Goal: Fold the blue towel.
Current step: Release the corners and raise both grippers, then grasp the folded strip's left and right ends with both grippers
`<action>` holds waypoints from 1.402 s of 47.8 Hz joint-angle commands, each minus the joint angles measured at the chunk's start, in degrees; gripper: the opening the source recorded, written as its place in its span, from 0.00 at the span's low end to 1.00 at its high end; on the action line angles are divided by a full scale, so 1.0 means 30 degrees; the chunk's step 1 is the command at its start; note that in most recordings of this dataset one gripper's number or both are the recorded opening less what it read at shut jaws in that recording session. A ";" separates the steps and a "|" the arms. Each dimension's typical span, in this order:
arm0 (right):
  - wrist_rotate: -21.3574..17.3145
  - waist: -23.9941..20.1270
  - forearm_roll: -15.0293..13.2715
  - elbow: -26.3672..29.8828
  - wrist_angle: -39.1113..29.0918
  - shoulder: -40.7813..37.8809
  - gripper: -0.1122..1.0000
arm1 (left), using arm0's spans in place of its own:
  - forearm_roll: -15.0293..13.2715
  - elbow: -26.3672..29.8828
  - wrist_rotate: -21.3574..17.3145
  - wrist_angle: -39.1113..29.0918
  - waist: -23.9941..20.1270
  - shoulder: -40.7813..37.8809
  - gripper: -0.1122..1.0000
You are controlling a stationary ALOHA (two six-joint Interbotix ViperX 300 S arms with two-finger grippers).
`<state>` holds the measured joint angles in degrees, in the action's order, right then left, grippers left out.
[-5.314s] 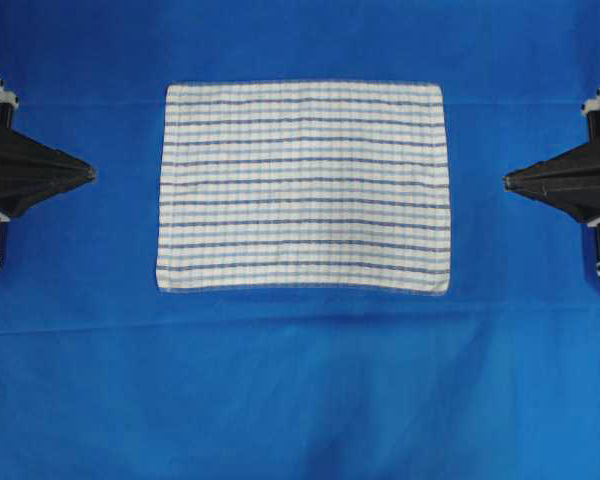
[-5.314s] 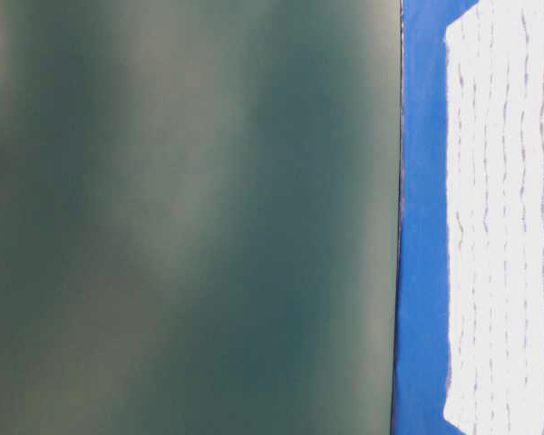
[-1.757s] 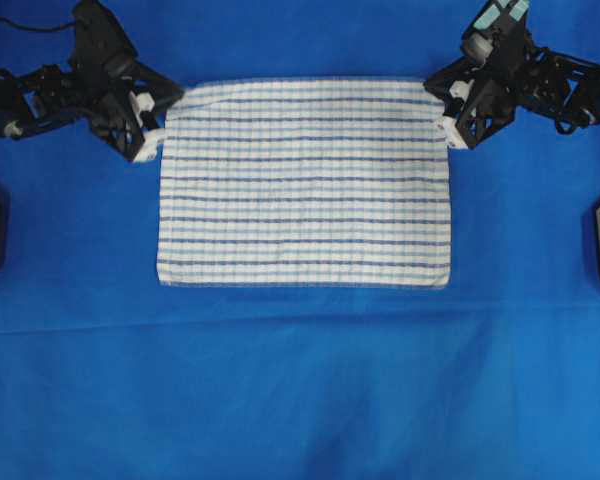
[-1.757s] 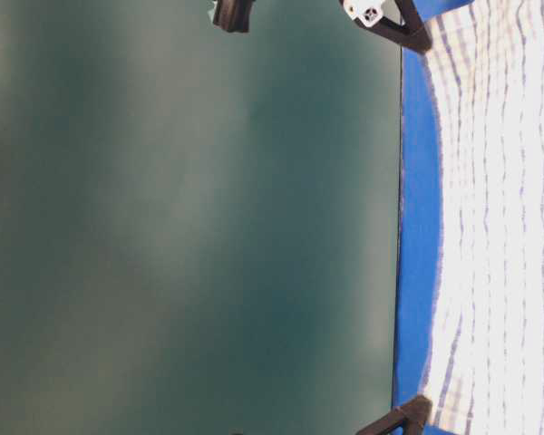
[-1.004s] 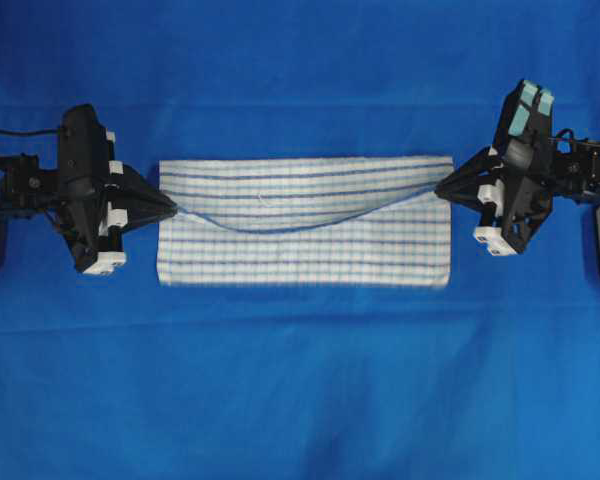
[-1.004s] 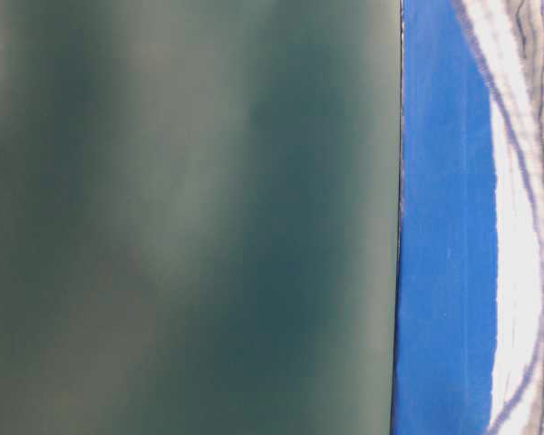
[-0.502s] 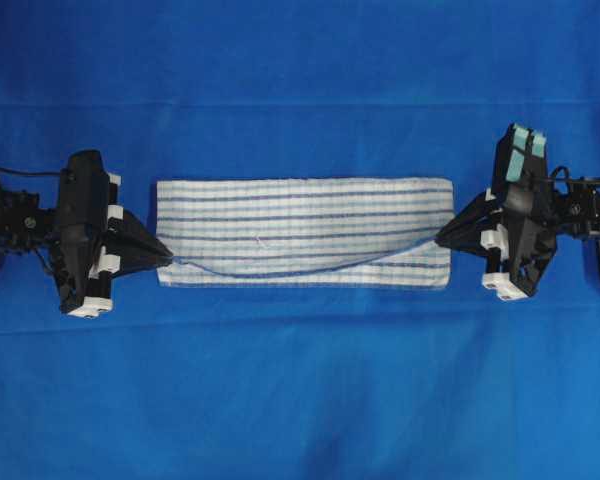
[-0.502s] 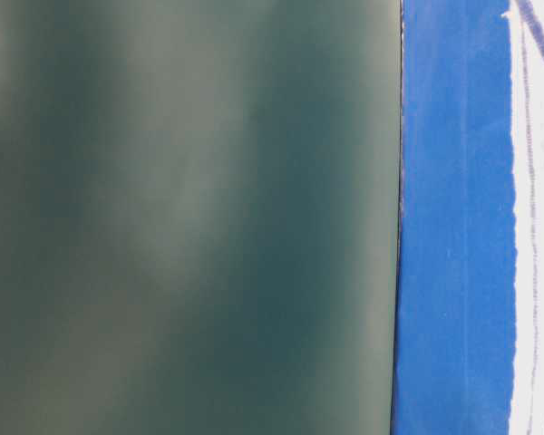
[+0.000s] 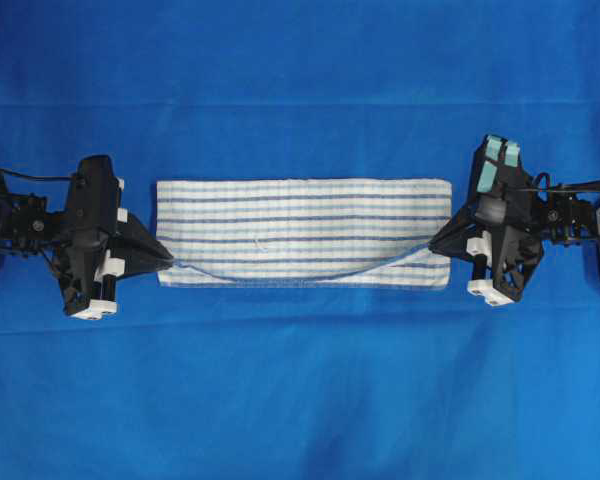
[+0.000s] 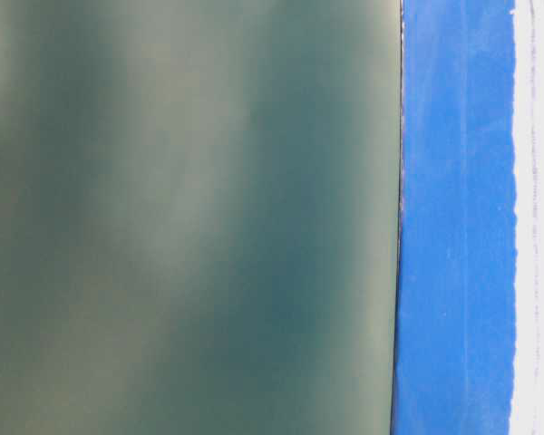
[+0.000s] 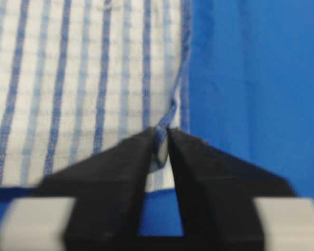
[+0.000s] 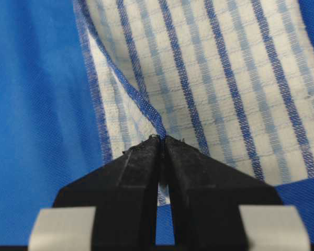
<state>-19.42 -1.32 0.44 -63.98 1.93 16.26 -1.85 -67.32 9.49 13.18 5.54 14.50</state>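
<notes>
Towel (image 9: pixel 302 215) now lies doubled over on the blue-covered bench (image 9: pixel 300 400), a long narrow band across the middle, where a few seconds ago it was spread flat as a full rectangle. Its far edge has been carried over to the near edge, and the top layer has settled further in the last half second, though it still dips in a shallow curve just short of that edge. The left gripper (image 9: pixel 166 262) sits at the near-left corner; in its wrist view the jaws have begun to part, with a narrow gap between them and the hem (image 11: pixel 167 123) only loosely between the tips, so whether it still grips cannot be told. The right gripper (image 9: pixel 432 246) at the near-right corner stays clenched on its corner, the hem (image 12: pixel 141 102) running taut into the closed tips. In my judgement the first fold is as good as placed, and what remains is letting go on both sides before a second fold across the width.
</notes>
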 commanded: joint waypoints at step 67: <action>0.0322 0.6006 -0.1846 0.0469 0.1055 -0.3105 0.65 | 0.0059 0.1113 -0.2373 -0.0059 -0.5625 -0.3633 0.75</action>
<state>-18.54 16.61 -5.01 -63.63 4.22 7.12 -1.67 -64.60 2.11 12.74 -11.25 3.52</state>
